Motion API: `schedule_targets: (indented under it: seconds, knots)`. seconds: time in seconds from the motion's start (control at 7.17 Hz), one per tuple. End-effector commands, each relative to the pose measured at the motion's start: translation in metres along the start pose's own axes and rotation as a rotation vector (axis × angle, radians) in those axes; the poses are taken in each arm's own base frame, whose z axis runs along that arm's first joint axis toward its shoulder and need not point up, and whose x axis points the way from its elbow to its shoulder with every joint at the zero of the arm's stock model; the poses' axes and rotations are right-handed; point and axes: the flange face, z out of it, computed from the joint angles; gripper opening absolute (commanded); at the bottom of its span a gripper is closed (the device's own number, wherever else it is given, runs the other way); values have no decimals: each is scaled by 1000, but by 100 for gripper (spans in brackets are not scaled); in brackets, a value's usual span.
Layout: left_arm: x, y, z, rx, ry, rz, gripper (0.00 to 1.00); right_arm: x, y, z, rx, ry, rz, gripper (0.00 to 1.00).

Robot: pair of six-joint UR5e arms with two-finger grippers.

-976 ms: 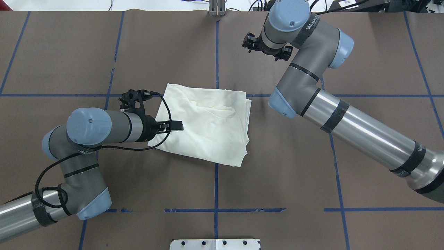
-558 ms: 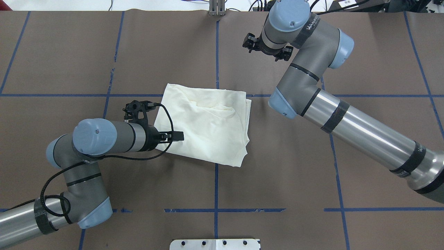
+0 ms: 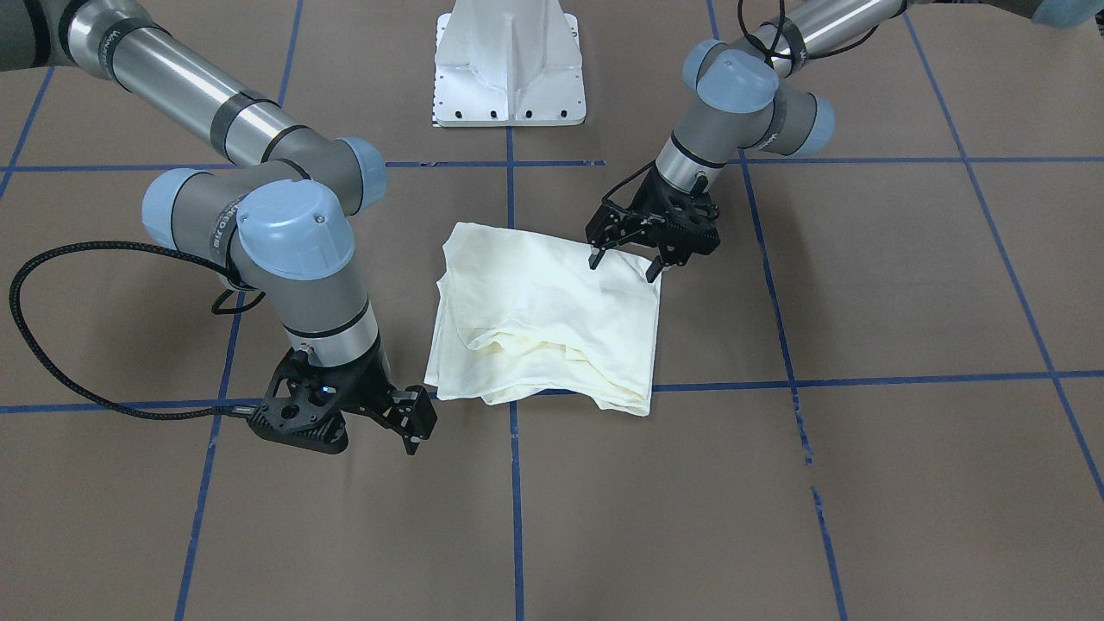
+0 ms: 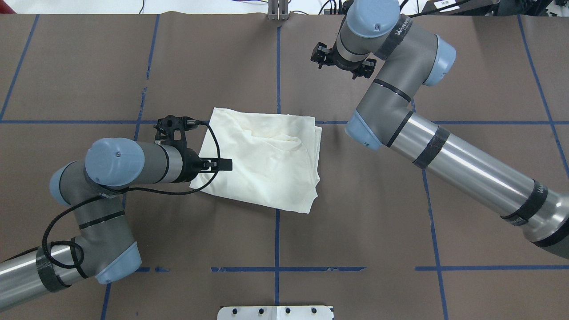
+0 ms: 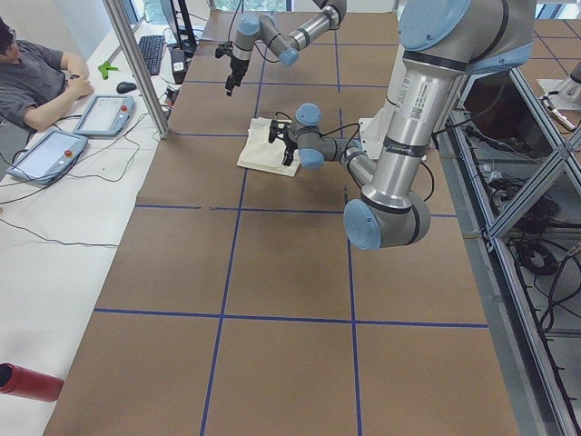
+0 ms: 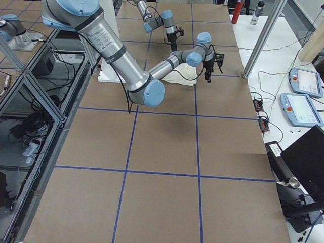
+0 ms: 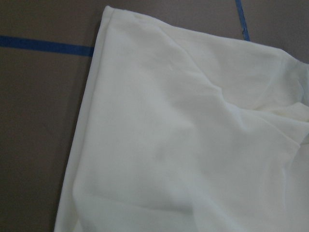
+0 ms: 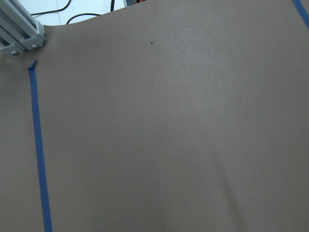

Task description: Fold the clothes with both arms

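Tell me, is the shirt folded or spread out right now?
Folded: the shirt lies as a compact rectangle with stacked edges showing and no sleeves sticking out.

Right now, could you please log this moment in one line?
shirt: folded, ungripped | left gripper: open above shirt edge | right gripper: open, off shirt

Brown table [image 4: 378,213] w/ blue tape grid [image 4: 276,240], white pedestal base [image 3: 509,65], person [image 5: 36,82] nr pendant [image 5: 104,115].

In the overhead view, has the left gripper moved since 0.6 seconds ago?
No. The left gripper is in about the same place, at the shirt's left edge.
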Motion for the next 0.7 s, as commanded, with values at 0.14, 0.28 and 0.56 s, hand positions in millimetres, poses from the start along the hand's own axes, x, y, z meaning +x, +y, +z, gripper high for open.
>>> schedule_targets:
  seconds: [0.14, 0.28, 0.56]
  knots:
    - [15, -39, -100, 2, -168, 150, 100, 107, -36, -59, -109, 28, -199, 100]
    - [9, -56, -137, -1, -230, 204, 100, 153, -54, -84, -129, 41, -267, 100]
    - [-56, -101, -198, -31, -317, 330, 100, 287, -88, -122, -185, 21, -408, 100]
